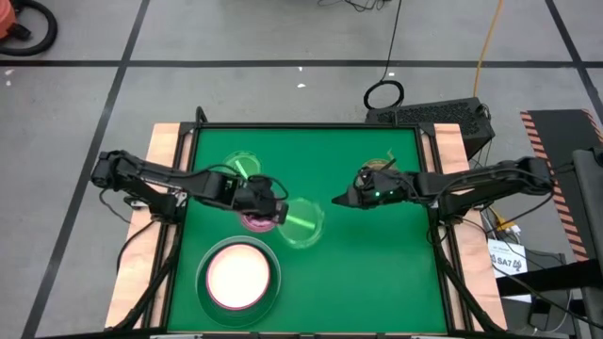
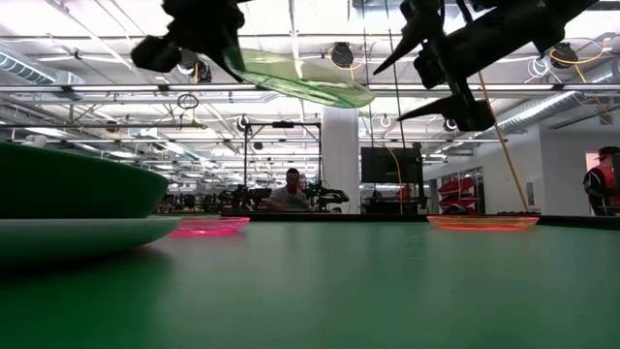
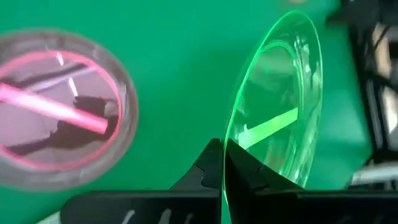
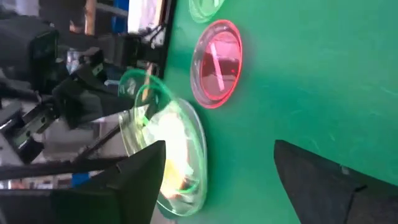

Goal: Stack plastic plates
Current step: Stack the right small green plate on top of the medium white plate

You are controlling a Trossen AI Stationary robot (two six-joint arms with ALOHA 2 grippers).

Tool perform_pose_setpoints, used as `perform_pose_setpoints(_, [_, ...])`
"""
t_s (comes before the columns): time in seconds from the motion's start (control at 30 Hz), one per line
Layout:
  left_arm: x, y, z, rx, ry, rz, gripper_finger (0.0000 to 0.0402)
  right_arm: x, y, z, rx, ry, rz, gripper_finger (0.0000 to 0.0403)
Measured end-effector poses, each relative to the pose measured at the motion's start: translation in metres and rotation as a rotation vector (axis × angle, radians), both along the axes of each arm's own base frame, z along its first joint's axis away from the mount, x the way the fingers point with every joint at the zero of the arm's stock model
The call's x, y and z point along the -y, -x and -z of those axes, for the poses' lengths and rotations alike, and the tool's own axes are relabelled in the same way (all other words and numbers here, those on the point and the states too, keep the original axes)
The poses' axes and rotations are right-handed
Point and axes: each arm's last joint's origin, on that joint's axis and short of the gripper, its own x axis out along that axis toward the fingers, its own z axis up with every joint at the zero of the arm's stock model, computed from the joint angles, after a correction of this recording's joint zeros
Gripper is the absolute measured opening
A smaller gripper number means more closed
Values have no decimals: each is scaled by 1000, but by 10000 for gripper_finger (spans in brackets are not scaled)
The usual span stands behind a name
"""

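The left end effector (image 3: 222, 163) pinches the green plate (image 1: 303, 220) by its rim, aloft just beside the pink plate (image 1: 256, 218); the right end effector (image 4: 217, 180) hangs open. Level the plate before lowering.

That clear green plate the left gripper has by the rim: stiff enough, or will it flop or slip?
Probably stiff: the clear green plate keeps its dish shape while the left gripper pinches only its rim. Likely light, held aloft edge-on. The glossy plastic and small rim contact suggest it may slip or pivot.
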Motion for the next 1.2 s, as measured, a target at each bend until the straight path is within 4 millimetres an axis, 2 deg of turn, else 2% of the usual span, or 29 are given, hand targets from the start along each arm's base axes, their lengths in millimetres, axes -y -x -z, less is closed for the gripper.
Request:
perform_pose_setpoints(0.1, [14, 7, 0, -38, 18, 83, 2, -1, 3, -4, 14, 17, -26, 291])
perform_pose_setpoints(0.27, [33, 30, 2, -189, 31, 254, 1, -1, 9, -11, 33, 51, -65, 283])
perform_pose_setpoints(0.37, [41, 46, 1, -275, -10, 357, 1, -1, 12, -14, 50, 70, -74, 282])
perform_pose_setpoints(0.63, [52, 65, 1, -366, -135, 676, 1, -4, 15, -20, 81, 73, -88, 281])
perform_pose_setpoints(0.97, [55, 66, 12, -346, -202, 1011, 1, -20, 16, -20, 82, 11, -119, 281])
perform_pose_setpoints(1.2, [56, 65, 22, -315, -276, 1168, 7, -33, 16, -23, 122, 1, -37, 281])
